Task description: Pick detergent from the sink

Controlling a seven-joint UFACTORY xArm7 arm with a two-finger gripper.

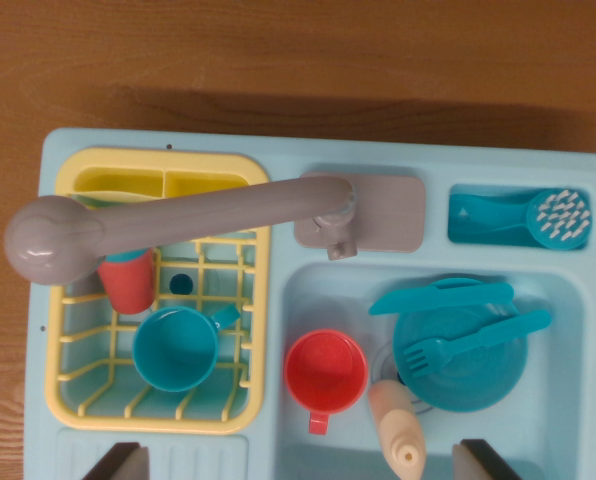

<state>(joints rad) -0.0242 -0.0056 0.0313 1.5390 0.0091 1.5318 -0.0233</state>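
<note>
At the bottom edge of the frame two dark fingertips of the claw show, one at the lower left and one at the lower right, standing wide apart with nothing between them. The claw hangs above the toy sink and holds nothing, so I judge the pick has not begun: descent, closing on the bottle and lifting all remain.

Between the tips, a little right of centre, lies the cream-coloured plastic detergent bottle with a narrow nozzle, in the light blue plastic sink basin at the lower right. Its nozzle points to the bottom of the frame. Its upper end lies close to a red plastic cup with a small handle on one side and a round teal plastic plate on the other; whether it touches them I cannot tell. On the plate lie a teal plastic fork and a teal plastic knife.

Farther out, a grey plastic faucet with a round head reaches to the left over a yellow plastic dish rack, which holds a teal plastic mug and a red plastic tumbler. A teal plastic brush with white bristles sits in a recess at the upper right. Brown wooden worktop fills the top.

The claw's upper parts are cut off by the frame; the faucet hides part of the rack and the tumbler's rim.
</note>
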